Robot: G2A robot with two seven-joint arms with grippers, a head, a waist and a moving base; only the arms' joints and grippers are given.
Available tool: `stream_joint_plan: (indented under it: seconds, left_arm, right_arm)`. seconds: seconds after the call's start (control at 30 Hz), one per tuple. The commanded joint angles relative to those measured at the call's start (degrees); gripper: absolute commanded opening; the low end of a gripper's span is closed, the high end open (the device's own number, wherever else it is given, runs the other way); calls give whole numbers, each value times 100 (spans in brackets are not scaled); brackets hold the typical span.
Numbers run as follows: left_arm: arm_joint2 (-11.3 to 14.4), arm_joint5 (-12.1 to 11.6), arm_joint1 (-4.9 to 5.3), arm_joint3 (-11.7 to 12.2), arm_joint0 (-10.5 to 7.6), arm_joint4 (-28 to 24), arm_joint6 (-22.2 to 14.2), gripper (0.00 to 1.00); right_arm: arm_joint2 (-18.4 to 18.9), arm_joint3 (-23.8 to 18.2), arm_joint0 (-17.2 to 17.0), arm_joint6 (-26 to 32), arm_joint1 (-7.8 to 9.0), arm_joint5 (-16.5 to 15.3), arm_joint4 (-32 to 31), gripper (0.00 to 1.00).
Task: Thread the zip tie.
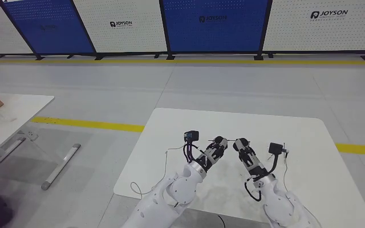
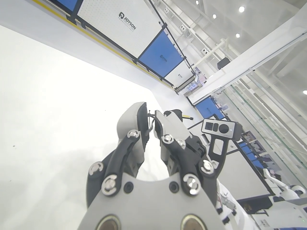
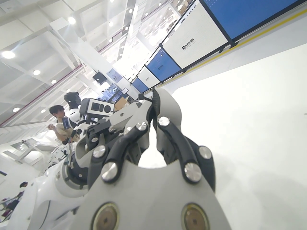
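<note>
A thin black zip tie (image 1: 228, 138) hangs a little above the white table (image 1: 171, 148), stretched between my two grippers near the table's middle. My left gripper (image 1: 219, 141) is just closing on one end. In the left wrist view the narrow strap (image 2: 150, 123) runs between that gripper's (image 2: 150, 118) fingertips, with the right gripper (image 2: 175, 117) close behind. My right gripper (image 1: 238, 142) grips the other end. In the right wrist view its (image 3: 153, 104) fingers are pressed together and the tie's small head (image 3: 144, 97) pokes out past the tips.
Bare white tabletop (image 3: 239, 120) spreads on all sides of the grippers, its far edge (image 1: 234, 113) well beyond them. A second white table (image 1: 23, 108) stands off to the left, with a grey bar (image 1: 60, 166) on the floor beside it. Blue and white partition panels (image 1: 214, 25) line the back.
</note>
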Motion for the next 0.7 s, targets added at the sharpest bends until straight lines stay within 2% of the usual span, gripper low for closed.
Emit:
stream_joint_plan:
  seconds: [0.0,0.1,0.37,0.67]
  left_arm:
    - [2,7,-2,-1,-3,7,2,5]
    - [6,29,-4,-4,-10,24,4,0]
    - [30,73,-15,14,-46,58,-23,0]
    - [9,-44,-4,-50,-48,6,-214,0]
  right_arm:
    - [-4,3,0,-11,1,0,-21,0]
    - [-2,13,3,-56,3,0,-115,0]
    - [-47,-3,25,-11,4,0,-144,0]
    - [35,-162,15,368,72,0,130,0]
